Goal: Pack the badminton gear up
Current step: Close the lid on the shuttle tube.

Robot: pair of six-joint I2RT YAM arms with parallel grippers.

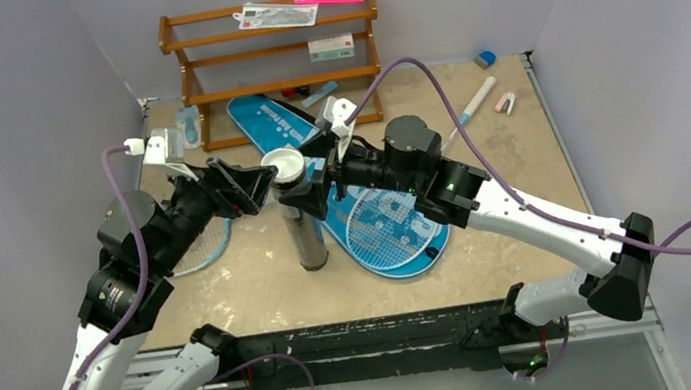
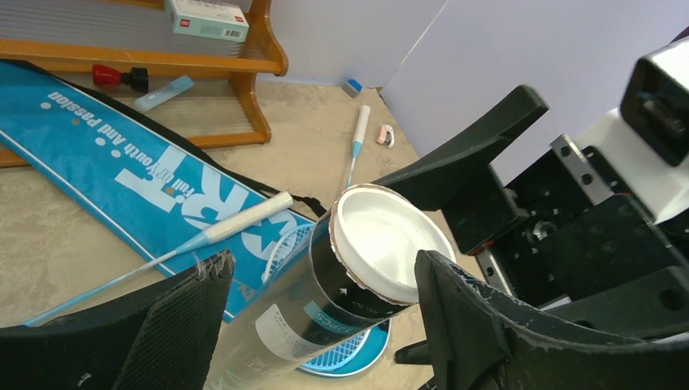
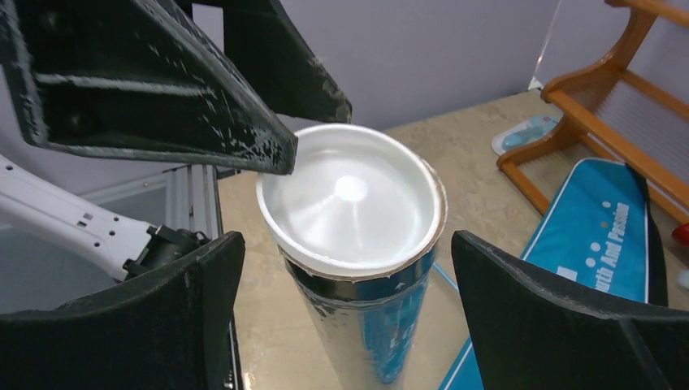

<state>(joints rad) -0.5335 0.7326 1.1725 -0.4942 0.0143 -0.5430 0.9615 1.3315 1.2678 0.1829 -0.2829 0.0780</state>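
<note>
Black tube (image 1: 308, 232) upright on the desk (image 1: 253, 290), white cap (image 1: 285, 166) on, left jaws and right jaws both released, flanking its top

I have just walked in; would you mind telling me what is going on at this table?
Two robot arms are packing badminton gear. The black tube stands upright mid-table with its white cap on. The left gripper and right gripper both sit open around its top, and neither is clamping it. One racket lies with its head on the blue bag, and a second racket rests its handle there. Neither is packed yet.
</note>
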